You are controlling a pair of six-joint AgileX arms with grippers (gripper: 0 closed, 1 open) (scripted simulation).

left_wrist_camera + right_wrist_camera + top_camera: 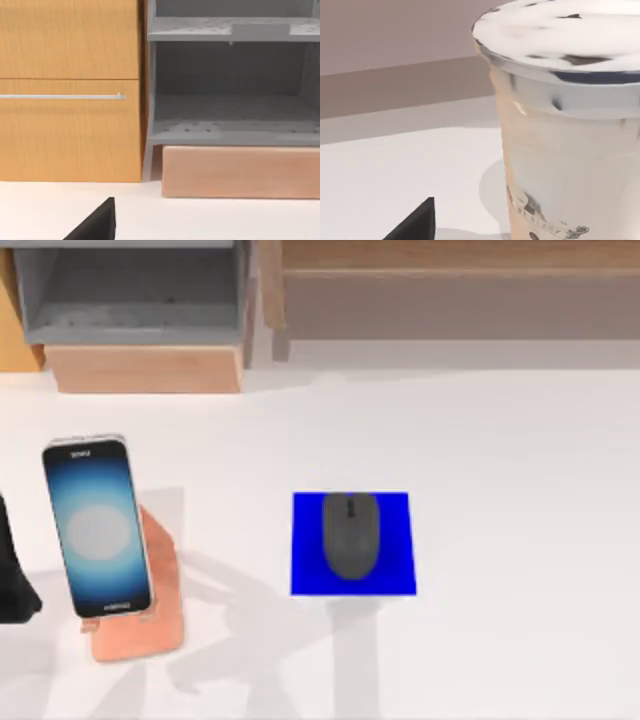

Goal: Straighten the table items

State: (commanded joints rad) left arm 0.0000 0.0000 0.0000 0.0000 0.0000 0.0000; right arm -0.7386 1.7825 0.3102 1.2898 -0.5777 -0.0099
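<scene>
— White and smooth, the table [520, 540] is a broad flat surface. What lies nearest?

— At the left, a copper-pink stand [150, 625] holds the slim smartphone [97, 527], its rounded glass screen glowing blue-white. A dark part of the left arm [12, 575] shows at the left edge; its fingers I cannot tell.

— And the middle?

— The dark grey oval mouse [350, 534], matte, rests on a blue square pad [305, 575].

— Farther back?

— Wooden and grey shelving [140, 310], with a speckled grey shelf. The right wrist view has a pale glossy cup [570, 150], perhaps with a cream lid; right fingers I also cannot tell.
</scene>
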